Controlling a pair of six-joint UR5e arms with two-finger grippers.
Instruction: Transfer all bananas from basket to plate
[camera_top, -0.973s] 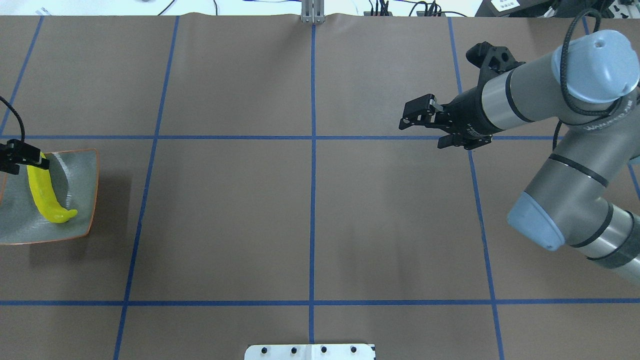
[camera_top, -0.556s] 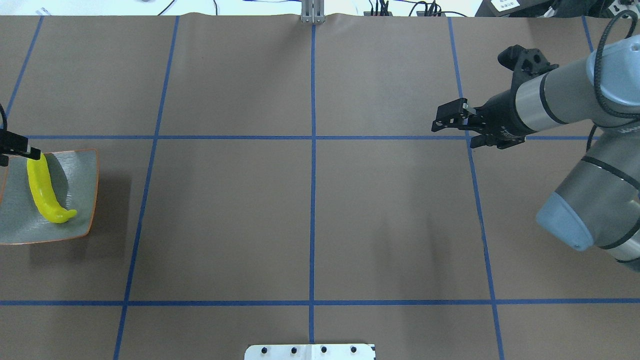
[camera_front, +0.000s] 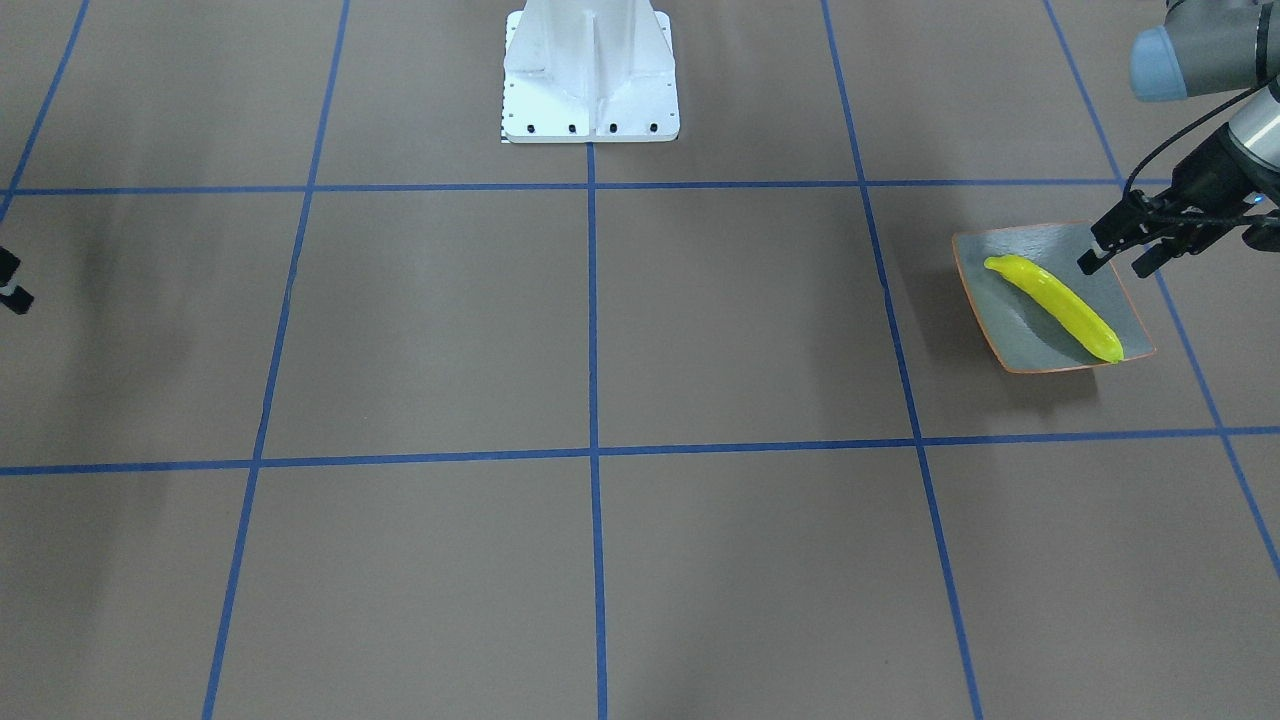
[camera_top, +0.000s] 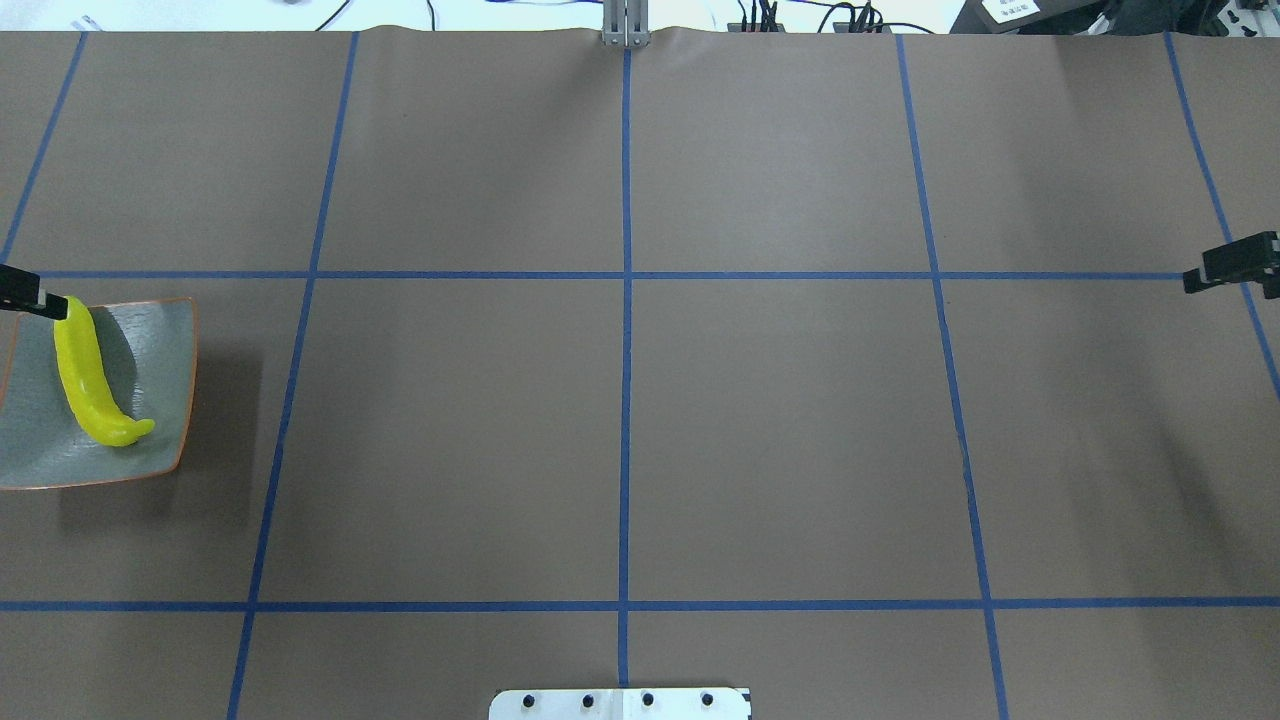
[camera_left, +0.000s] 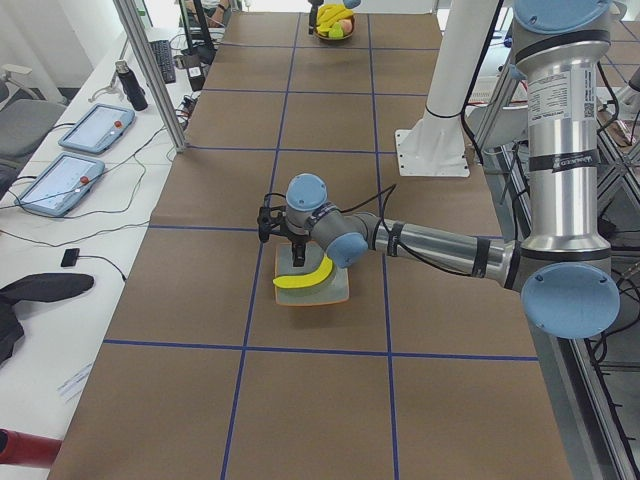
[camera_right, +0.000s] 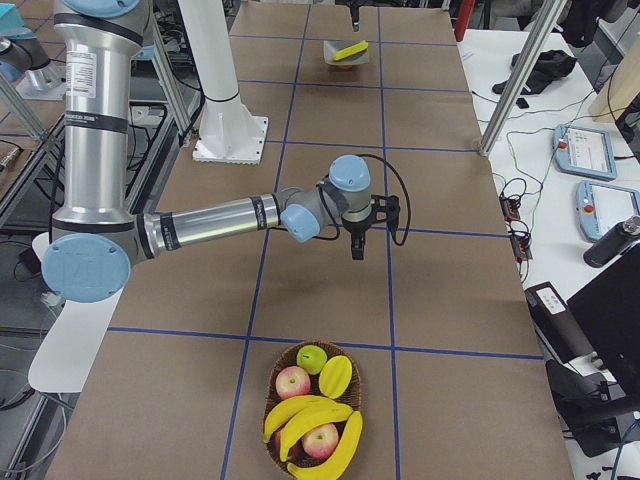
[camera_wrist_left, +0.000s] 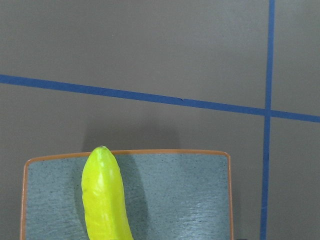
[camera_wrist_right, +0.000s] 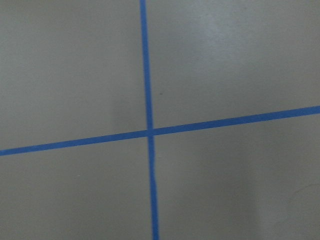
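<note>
- One banana (camera_top: 88, 380) lies on the plate (camera_top: 150, 400), at the end of the desk (camera_top: 780, 430) on our left. Several bananas (camera_right: 305, 415) lie in the basket (camera_right: 281, 462) at the other end, among apples (camera_right: 293, 381).
- Our left hand (camera_front: 1113, 266) hangs well above the plate's outer side. Its fingers are spread and empty, clear of the banana.
- Our right hand (camera_right: 357, 248) points down over bare desk, between the middle and the basket. Its fingers are spread wide.
- We judge the step in hand to be fetching the next banana.
- To do it well, we should lower the right hand onto the topmost banana. We pinch it across its narrow width near mid-length so that it does not swing, then lift straight up, clear of the apples.
- The left hand should stay high as it moves sideways, so that it does not nudge the plate.
- The plated banana's long axis runs nearly straight away from us, a little aslant. Its far tip sits at the plate's far rim and its near tip curls toward the desk's middle.
- The next one would sit best alongside it on the same axis, on the bare half toward the middle.
</note>
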